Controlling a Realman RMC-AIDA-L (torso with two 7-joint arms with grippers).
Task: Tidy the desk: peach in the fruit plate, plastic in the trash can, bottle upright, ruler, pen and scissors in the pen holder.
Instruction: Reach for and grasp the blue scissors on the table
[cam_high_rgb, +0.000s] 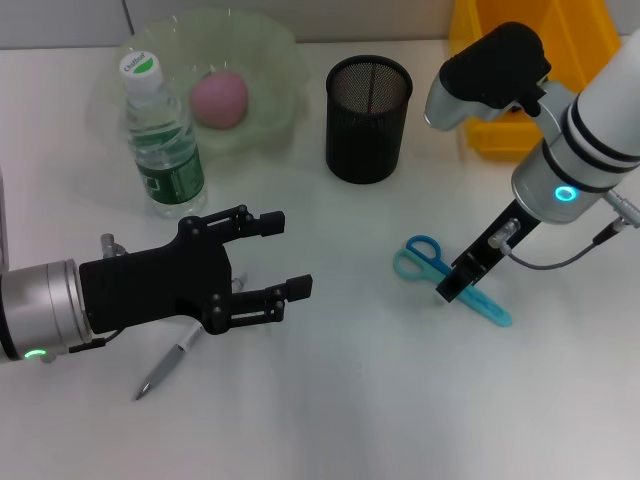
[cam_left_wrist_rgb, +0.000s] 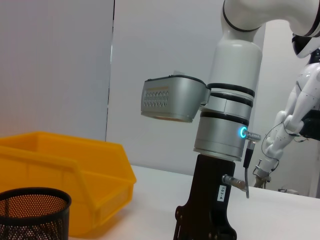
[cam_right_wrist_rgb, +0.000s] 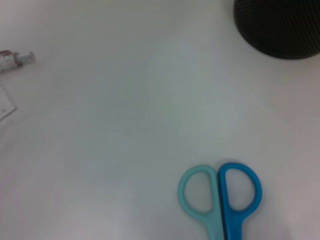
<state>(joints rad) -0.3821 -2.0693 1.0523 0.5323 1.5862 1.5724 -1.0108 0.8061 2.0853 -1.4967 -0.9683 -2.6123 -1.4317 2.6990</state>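
Dark green label on upright bottle (cam_high_rgb: 165, 140), its print unreadable. Peach (cam_high_rgb: 219, 98) in fruit plate (cam_high_rgb: 270, 60), left of pen holder (cam_high_rgb: 368, 118). Left gripper (cam_high_rgb: 280, 262) spread open over pen (cam_high_rgb: 170, 362). Right gripper (cam_high_rgb: 452, 288) down on scissors (cam_high_rgb: 445, 275); finger state indiscernible. Left wrist showing trash can (cam_left_wrist_rgb: 75, 175) wall, pale room partition. White desk (cam_high_rgb: 400, 400).

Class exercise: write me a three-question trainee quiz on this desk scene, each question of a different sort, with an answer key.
1. True or false: the peach lies in the fruit plate.
2. Which tool is down at the scissors? A) left tool B) right tool
3. Fill in: the pen lies on the desk, partly under the ____ tool.

Key: 1 true; 2 B; 3 left. The bottle stands upright beside the plate; the pen holder stands mid-desk.
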